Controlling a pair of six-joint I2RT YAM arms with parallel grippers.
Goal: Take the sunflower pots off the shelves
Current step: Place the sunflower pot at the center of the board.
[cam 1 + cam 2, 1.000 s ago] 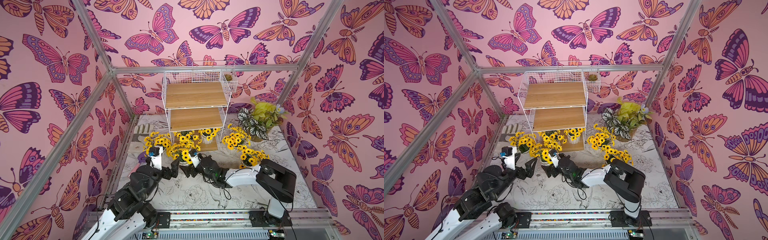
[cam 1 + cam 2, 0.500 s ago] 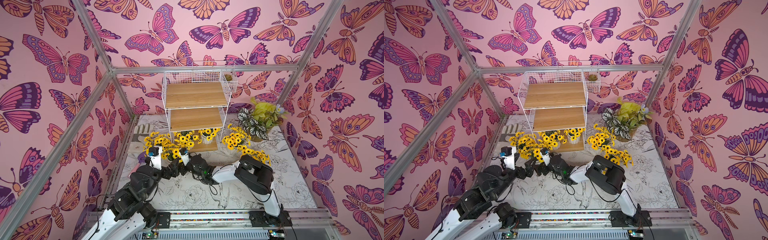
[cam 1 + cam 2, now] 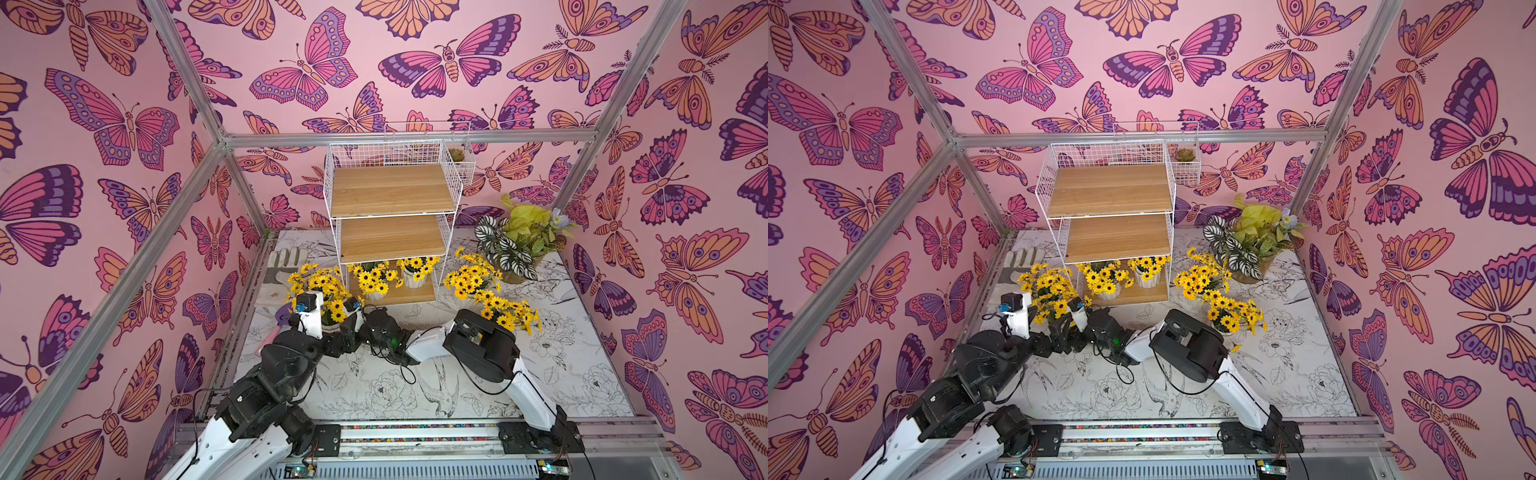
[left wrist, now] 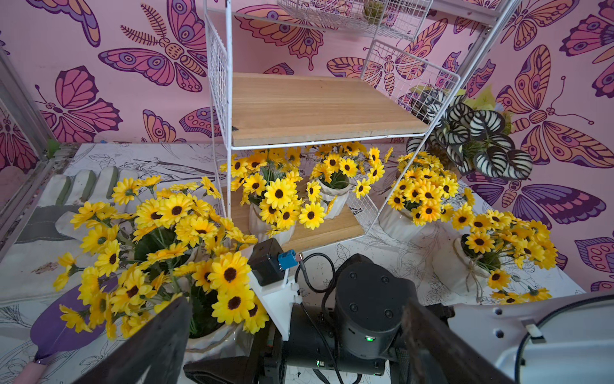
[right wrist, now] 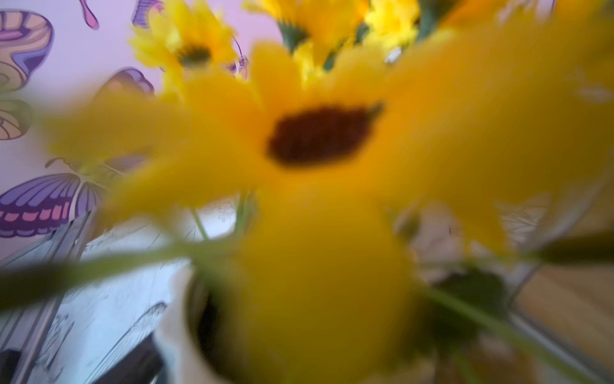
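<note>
Right arm (image 3: 482, 349) has folded its elbow in toward the middle of the desk (image 3: 561, 374) over the last second, and the right claw (image 3: 341, 331) has travelled leftward from the front of the shelves (image 3: 392, 195), taking a sunflower pot (image 4: 212, 340) with it. Right claw: clamped on that pot's white body, jaws standing wide; blurred yellow blooms fill its wrist view. Whether the pot's base touches the desk cannot be told. Left claw (image 4: 295, 304): fingers (image 4: 156, 335) spread apart, empty, above the right claw. Pot positions noted. The held one is just beside a second pot (image 3: 318, 282) on the desk, left of the shelves, near a glove (image 3: 286, 262). A third pot (image 3: 376, 293) and a fourth pot (image 3: 413, 277) stand on the bottom board (image 3: 415, 296). A fifth pot (image 3: 469, 279) and a sixth pot (image 3: 508, 312) stand on the desk right of the shelves, near a striped-leaf plant (image 3: 507, 255).
</note>
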